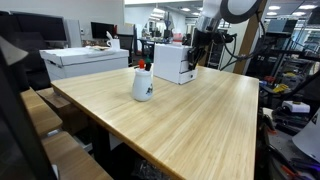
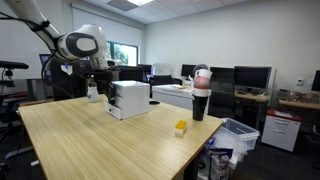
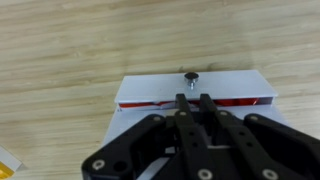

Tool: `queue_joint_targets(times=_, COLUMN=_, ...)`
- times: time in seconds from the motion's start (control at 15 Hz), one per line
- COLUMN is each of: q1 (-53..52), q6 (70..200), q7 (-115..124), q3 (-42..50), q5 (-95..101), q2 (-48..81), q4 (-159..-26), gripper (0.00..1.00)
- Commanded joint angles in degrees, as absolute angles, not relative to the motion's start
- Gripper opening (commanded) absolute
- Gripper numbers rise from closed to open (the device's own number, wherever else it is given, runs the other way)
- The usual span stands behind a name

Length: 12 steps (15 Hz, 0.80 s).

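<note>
The white box-shaped drawer unit (image 3: 232, 86) fills the middle of the wrist view. It has a flat white top with straight edges, red things showing inside its slightly open drawer, and a small black knob (image 3: 189, 75) on a short stem at the middle of its upper edge. It stands on a pale wooden table (image 3: 80, 40). In both exterior views it sits towards the far end of that table, upper middle of the frame (image 1: 173, 63) in one and just left of centre in the other. The gripper (image 3: 195, 98) reaches up from the bottom of the wrist view, over the drawer unit. Its two black fingers are drawn together with hardly a gap, and their tips end just short of the knob, which shows free beyond them. Whether they touch it cannot be told. A white cup (image 1: 143, 84) with a dark mark and coloured pens in it stands nearer on the table, apart from the drawer unit. In an exterior view a small yellow object (image 2: 181, 127) lies on the wood near the table's right edge.
</note>
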<state>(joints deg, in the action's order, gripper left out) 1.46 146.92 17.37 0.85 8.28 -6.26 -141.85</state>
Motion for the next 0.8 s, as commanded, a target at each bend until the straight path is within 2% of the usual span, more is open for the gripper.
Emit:
queue_joint_targets(times=0.0, q1=1.1, q6=145.0, q7=14.8, q3=0.6, q5=3.9, q2=-8.8, q4=-146.0, gripper=0.09)
queue_joint_targets(times=0.73, q1=1.2, q6=133.1, q7=15.1, q3=-0.1, q5=2.1, q2=-10.5, q4=-145.2, gripper=0.09)
